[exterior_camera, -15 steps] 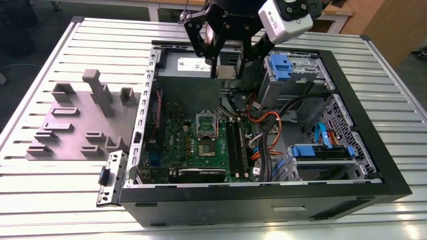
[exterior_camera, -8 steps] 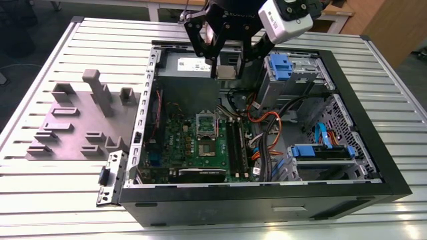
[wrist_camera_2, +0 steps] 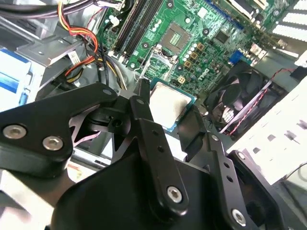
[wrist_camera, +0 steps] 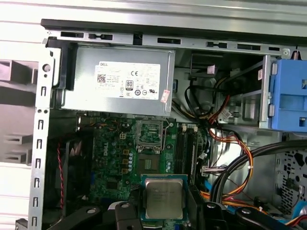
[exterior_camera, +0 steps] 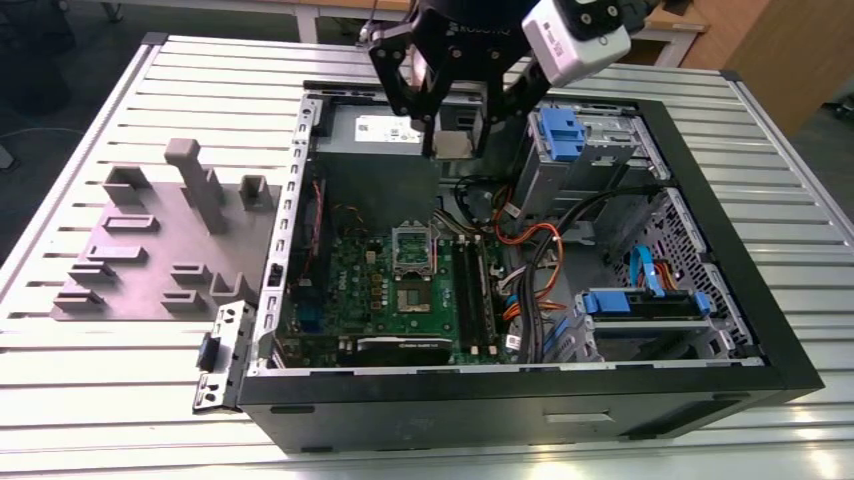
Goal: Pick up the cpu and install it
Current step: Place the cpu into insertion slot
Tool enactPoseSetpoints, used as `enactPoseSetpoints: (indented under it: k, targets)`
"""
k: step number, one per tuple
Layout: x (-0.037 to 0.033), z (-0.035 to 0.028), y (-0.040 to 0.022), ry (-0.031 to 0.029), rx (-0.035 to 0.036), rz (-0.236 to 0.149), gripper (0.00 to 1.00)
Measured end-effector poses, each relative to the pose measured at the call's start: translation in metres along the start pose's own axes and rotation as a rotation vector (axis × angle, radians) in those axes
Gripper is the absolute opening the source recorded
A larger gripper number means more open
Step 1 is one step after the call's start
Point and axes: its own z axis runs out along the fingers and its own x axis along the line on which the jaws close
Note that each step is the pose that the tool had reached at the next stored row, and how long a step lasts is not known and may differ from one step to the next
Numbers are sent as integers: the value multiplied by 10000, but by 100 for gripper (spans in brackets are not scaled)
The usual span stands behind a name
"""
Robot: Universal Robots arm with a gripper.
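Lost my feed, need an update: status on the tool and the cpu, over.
Tool shut on cpu, over open case. Not yet on motherboard. Orange cables off to the side.

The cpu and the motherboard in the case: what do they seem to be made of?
The cpu: silver-grey metal lid, by its dull brushed sheen, on a thin green-rimmed base, probably laminate. The motherboard: green circuit board, likely coated fibreglass laminate, judging by its colour and the soldered parts on it.
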Motion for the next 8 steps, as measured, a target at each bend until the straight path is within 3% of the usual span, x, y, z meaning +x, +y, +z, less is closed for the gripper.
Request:
enactPoseSetpoints:
  k: [4,8]
  targets:
    - [1,0,0,6,6,-589,47]
    - [7,0,-17,7,7,-717,47]
